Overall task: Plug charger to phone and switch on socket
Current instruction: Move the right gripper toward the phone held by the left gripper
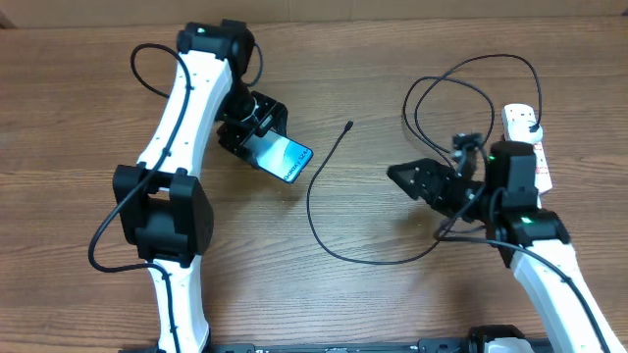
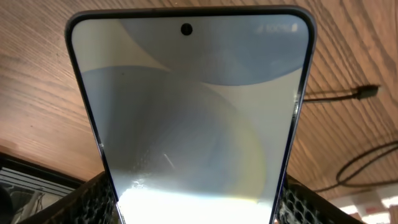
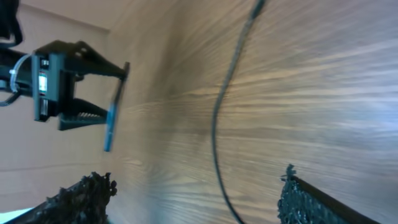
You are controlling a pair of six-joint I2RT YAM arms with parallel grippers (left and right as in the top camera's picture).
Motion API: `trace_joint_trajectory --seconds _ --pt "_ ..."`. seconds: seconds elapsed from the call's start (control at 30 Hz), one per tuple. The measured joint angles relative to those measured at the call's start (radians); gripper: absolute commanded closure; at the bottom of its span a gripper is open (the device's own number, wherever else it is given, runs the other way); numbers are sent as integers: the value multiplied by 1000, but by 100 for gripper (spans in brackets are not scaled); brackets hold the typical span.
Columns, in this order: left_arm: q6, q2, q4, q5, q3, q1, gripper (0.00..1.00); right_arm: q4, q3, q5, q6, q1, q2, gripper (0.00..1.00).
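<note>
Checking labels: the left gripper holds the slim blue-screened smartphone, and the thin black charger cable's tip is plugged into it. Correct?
No. The left gripper does hold the smartphone, but the cable's tip lies loose on the wooden table, apart from it; the overhead view shows this.

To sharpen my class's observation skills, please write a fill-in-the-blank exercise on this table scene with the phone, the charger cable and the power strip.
1. The left tool grips the ____.
2. The charger cable's connector tip lies loose on the ____.
3. The right tool is open and holds ____.
4. The power strip is ____ in colour.

Missing words: phone; table; nothing; white.
</note>
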Motion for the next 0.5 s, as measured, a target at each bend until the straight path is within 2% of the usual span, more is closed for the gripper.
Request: trace_joint_trajectory --seconds 0.23,0.5 --pt "-114 0 2 -19 0 -53 34 193 0 33 186 131 73 24" --pt "-197 0 2 -13 0 -122 34 263 0 161 387 269 132 34"
